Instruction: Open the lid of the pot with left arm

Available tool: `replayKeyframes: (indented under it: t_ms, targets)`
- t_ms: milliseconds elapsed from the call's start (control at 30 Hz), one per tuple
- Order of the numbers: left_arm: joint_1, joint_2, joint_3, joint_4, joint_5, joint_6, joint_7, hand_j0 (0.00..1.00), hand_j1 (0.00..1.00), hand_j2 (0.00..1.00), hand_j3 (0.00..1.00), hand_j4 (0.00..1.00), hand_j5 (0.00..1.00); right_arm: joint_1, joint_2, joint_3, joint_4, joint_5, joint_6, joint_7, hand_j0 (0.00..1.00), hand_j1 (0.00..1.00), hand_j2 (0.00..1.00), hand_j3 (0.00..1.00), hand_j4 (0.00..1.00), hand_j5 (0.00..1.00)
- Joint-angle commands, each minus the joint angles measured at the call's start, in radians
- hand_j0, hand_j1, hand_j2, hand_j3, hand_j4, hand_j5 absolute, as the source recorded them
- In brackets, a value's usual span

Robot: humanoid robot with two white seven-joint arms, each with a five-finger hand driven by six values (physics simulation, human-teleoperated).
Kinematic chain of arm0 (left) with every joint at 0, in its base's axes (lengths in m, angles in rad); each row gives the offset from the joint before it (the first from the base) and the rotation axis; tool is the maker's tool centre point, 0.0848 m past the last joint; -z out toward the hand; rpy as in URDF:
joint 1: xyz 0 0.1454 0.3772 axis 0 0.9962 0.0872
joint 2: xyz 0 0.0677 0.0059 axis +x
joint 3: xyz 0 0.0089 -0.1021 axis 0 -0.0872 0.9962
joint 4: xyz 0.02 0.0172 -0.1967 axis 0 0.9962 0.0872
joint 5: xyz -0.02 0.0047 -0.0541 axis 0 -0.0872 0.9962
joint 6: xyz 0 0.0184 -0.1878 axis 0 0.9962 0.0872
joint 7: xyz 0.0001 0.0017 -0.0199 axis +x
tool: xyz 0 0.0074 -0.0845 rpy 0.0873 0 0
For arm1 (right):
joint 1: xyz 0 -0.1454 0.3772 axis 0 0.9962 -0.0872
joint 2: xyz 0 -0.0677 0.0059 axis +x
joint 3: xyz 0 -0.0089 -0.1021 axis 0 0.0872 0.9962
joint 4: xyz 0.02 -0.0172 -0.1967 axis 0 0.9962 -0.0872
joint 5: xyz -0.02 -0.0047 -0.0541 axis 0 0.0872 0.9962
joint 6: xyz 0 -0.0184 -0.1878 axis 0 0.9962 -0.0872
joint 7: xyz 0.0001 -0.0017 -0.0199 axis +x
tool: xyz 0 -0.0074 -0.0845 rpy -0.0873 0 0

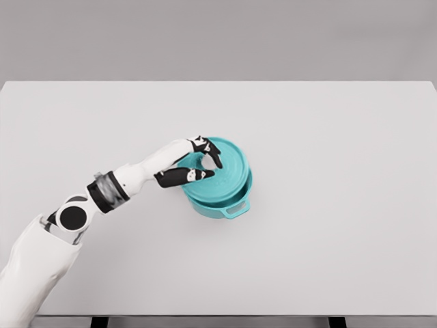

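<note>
Pot [229, 203]: teal, sitting near the middle of the worktop [341, 171], one loop handle showing at its lower right side.
Lid [225, 174]: teal disc with ringed ridges; it looks shifted up and left, or tilted, so the pot's rim shows below it – whether it is fully clear of the pot cannot be told.
Knob: pale and round, showing between the fingers.
Left hand [196, 164]: reaches in from the lower left and lies over the left part of the lid.
Fingers [205, 145]: dark-tipped, curled in a ring from above and below, seemingly pinching the knob at the lid's centre – the exact contact is hidden, but they are far from spread.
Step in hand: by my reading, the grasp is made and the lift is underway or just starting.
Next move calls for: raising the lid straight enough that its edge does not drag the pot, then carrying it aside onto bare worktop.
Right arm: not in view.
</note>
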Motion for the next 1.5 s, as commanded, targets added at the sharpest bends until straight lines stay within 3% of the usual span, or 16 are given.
replayKeyframes:
  t_ms: [0, 1467]
  targets:
    - [0.002, 0.002, 0.013, -0.002, 0.008, 0.001, 0.0, 0.42, 0.42, 0.42, 0.42, 0.42, 0.42, 0.0, 0.0, 0.0, 0.0, 0.0, 0.0, 0.0, 1.0, 1.0, 1.0, 1.0, 1.0, 1.0]
    - [0.015, 0.108, 0.099, 0.007, 0.07, 0.001, 0.0, 0.42, 0.42, 0.42, 0.42, 0.42, 0.42, 0.0, 0.0, 0.0, 0.0, 0.0, 0.001, 0.0, 1.0, 1.0, 1.0, 1.0, 1.0, 1.0]
